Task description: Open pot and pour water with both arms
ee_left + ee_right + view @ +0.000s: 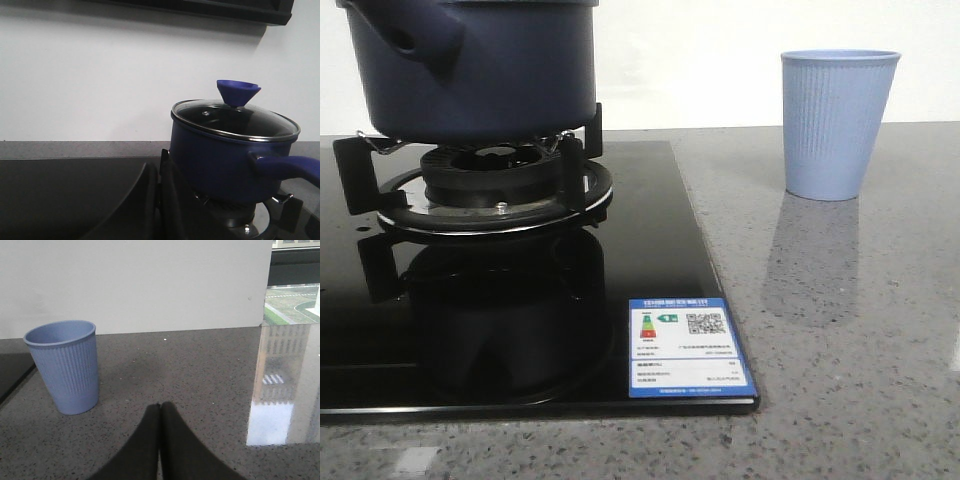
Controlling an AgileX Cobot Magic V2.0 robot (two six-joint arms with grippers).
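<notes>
The dark navy-blue pot (470, 70) stands on the gas burner (495, 190) at the left of the front view; its top is cut off there. In the left wrist view the pot (220, 165) wears a glass lid (235, 120) with a blue knob (237, 91), and its side handle (290, 167) sticks out. My left gripper (157, 167) is shut and empty, low over the black hob beside the pot. My right gripper (159, 407) is shut and empty over the grey counter, apart from the light blue ribbed cup (65, 367). Neither gripper shows in the front view.
The black glass hob (650, 250) carries an energy label (685, 347) at its front right corner. The cup (835, 125) stands on the grey speckled counter (850, 330) right of the hob. A white wall runs behind.
</notes>
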